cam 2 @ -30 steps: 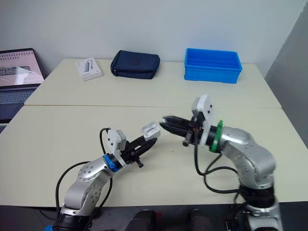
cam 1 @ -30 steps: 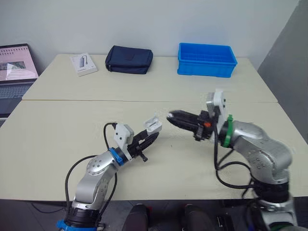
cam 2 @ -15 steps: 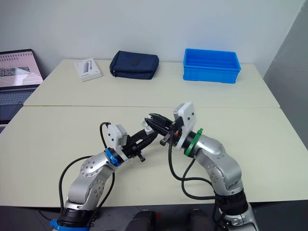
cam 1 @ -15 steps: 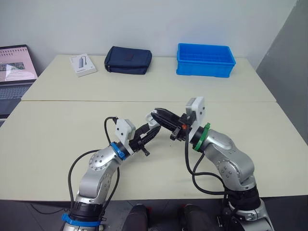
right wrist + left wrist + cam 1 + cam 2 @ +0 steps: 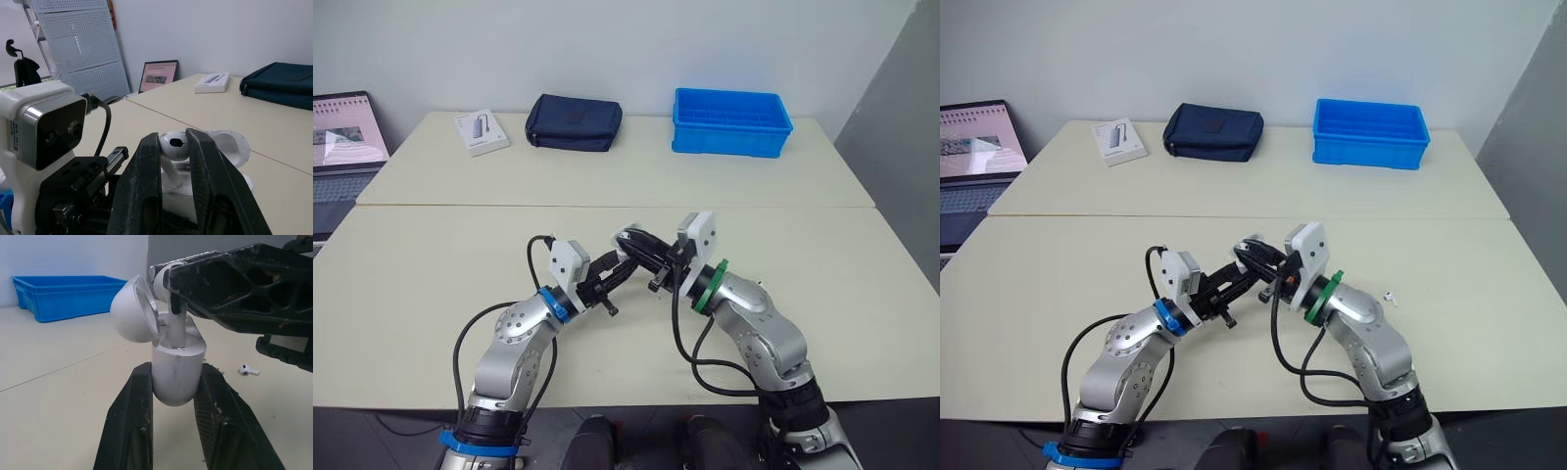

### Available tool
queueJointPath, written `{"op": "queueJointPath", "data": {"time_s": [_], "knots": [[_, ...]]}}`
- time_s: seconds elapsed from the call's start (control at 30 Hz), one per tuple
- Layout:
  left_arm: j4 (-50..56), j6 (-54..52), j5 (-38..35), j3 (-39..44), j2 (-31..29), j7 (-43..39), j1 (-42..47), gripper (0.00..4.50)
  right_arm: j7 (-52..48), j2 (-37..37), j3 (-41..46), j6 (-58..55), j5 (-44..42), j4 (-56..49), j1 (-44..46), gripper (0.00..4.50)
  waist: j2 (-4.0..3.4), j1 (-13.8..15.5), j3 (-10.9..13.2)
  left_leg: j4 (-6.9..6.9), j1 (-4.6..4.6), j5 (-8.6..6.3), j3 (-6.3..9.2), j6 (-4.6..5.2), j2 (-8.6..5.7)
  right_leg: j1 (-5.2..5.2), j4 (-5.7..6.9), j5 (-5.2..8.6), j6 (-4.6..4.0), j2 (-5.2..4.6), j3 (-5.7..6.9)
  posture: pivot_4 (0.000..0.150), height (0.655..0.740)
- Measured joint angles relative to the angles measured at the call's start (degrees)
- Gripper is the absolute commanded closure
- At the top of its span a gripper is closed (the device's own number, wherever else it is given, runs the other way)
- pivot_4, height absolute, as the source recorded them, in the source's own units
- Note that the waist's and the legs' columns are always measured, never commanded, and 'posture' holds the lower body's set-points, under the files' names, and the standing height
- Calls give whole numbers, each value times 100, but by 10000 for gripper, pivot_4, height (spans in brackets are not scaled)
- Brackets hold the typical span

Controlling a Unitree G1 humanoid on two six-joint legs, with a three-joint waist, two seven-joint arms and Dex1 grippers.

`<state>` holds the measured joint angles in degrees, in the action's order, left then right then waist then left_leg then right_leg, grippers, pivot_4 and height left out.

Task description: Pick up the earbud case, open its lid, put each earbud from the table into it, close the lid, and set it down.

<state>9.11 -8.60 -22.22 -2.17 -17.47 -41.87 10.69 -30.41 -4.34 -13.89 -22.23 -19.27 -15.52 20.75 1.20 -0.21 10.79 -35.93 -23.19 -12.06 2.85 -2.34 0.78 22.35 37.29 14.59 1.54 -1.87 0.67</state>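
The white earbud case (image 5: pixel 178 367) stands upright above the table's middle with its lid (image 5: pixel 133 308) swung open. My left gripper (image 5: pixel 612 274) is shut on the case body from both sides. Over the case mouth, my right gripper (image 5: pixel 631 238) is shut on a white earbud (image 5: pixel 173 145), pinching its head. The stem points down into the case opening. A second earbud (image 5: pixel 1390 297) lies on the table to the right of my right arm, also seen as the loose earbud (image 5: pixel 248 370) in the left wrist view.
At the table's far side sit a blue bin (image 5: pixel 731 120), a dark pouch (image 5: pixel 575 121) and a small white box (image 5: pixel 481 131). A laptop (image 5: pixel 342 147) stands at the far left. A seam (image 5: pixel 460 205) runs across between the two tabletops.
My right gripper has travelled left with the earbud and come down onto the open case. The left gripper has kept hold of the case, shifting only slightly.
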Motion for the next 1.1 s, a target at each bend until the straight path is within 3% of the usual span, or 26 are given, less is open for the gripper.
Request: {"op": "queueJointPath", "data": {"time_s": [0.33, 0.6, 0.83, 1.1], "knots": [[0, -83, -16, 1, 0, 6, 1, 37169, 50, 71, -204, 291, 242, 98, -120, 41092, 0, 1, 0, -1, 0, 0, 1, 0, 0, 0, 1, 0, 0, 0, 0, 1500, 7400], [-2, -133, -11, 16, -6, 23, 0, 37170, -4, -9, -264, 387, 254, 63, -164, 13569, 0, 1, 0, 0, 0, 0, 1, 0, 0, 0, 0, 0, 0, 0, 0, 1500, 7400], [0, -132, -34, 35, -6, 13, 9, 37170, -121, -763, 190, -28, -43, -618, -446, 13233, 0, 13, 0, -1, -3, 0, -4, 0, -4, -2, -6, 0, 0, -9, -3, 1500, 7400], [-121, -79, -5, 42, -11, 7, 29, 37170, -561, -2779, 1980, -1061, -986, -1836, -1287, 13233, -1, 29, 1, 0, -8, 0, -1, 1, -7, -3, -16, 1, -1, -11, 3, 1500, 7400]]}}
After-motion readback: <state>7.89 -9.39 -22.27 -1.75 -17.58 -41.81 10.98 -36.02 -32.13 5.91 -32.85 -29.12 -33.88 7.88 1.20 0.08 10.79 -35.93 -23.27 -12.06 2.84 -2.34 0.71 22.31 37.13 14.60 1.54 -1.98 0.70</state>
